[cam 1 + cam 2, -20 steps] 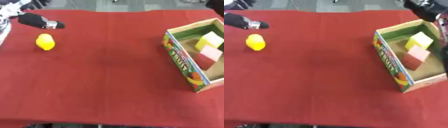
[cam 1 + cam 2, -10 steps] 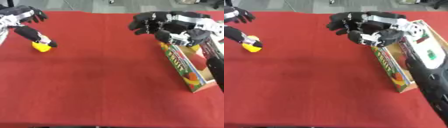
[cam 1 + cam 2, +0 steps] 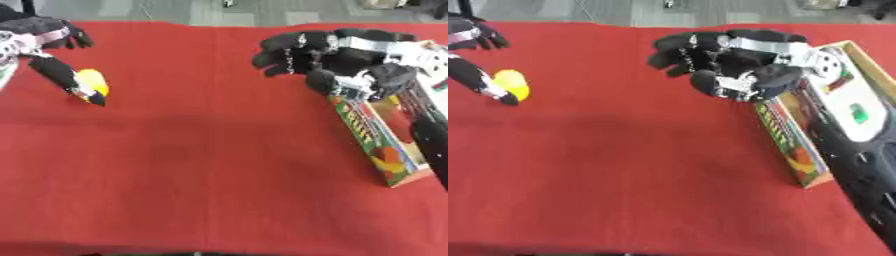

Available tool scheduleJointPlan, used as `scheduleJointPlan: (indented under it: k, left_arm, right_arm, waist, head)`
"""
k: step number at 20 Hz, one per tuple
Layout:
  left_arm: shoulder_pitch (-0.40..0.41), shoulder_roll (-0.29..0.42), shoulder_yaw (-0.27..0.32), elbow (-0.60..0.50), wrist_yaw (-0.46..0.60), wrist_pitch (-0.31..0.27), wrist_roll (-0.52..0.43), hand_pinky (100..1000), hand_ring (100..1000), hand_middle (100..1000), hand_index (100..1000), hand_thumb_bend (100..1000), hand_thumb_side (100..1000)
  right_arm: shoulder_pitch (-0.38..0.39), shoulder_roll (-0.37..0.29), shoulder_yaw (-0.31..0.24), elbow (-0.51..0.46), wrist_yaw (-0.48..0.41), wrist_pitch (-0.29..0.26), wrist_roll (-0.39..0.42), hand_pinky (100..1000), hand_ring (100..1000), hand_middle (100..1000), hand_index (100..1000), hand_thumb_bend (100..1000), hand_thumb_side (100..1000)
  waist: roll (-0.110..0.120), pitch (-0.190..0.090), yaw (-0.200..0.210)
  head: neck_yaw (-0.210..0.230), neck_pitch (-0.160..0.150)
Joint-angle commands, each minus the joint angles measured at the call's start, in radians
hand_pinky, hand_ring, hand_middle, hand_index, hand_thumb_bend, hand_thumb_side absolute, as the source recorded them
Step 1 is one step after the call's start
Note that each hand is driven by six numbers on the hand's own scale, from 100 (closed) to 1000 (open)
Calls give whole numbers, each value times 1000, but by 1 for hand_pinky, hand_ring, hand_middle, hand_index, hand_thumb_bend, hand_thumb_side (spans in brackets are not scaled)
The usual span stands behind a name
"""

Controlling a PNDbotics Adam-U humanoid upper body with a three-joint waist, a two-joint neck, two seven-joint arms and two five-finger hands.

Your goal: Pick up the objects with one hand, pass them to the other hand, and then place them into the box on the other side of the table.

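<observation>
A yellow lemon-shaped object (image 3: pixel 94 83) lies on the red cloth at the far left. My left hand (image 3: pixel 39 37) hovers just behind it. One black digit (image 3: pixel 63 75) reaches down toward the object's left side but does not touch it yet, while the other fingers stay above and apart. The hand is open and holds nothing. My right hand (image 3: pixel 350 55) hangs over the table beside the box's far-left corner, its fingers loosely bent and spread, with nothing in it. The fruit-printed cardboard box (image 3: pixel 374 144) stands at the right edge. My right forearm hides most of its inside.
The red cloth (image 3: pixel 210 165) covers the whole table. Grey floor shows beyond the far edge. My right forearm (image 3: pixel 859 150) runs along the right side, over the box.
One second ago the right hand was outside the table and the box's blocks showed; it has since come in over the box's left side. The left hand has dropped toward the yellow object.
</observation>
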Motion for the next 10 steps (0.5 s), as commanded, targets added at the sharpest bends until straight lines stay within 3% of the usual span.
scheduleJointPlan:
  k: [1, 6, 10]
  left_arm:
    - [-32, 36, 13, 18, -32, -2, -1, 813, 814, 775, 858, 1000, 457]
    - [-58, 26, 21, 82, -76, 6, -9, 810, 820, 783, 841, 1000, 447]
    - [-74, 9, 23, 134, -106, 2, 6, 805, 816, 780, 861, 988, 457]
  right_arm:
    - [-23, -1, 5, -12, 12, -5, 1, 982, 1000, 919, 997, 100, 547]
    - [-19, 8, 13, -2, 30, 0, 1, 987, 1000, 929, 1000, 100, 570]
    - [-21, 20, 4, 17, 28, 38, 0, 999, 1000, 950, 1000, 100, 689]
  waist:
    - [0, -12, 3]
    - [0, -6, 7]
    - [-1, -2, 8]
  head:
    - [0, -5]
    - [6, -17]
    - [3, -17]
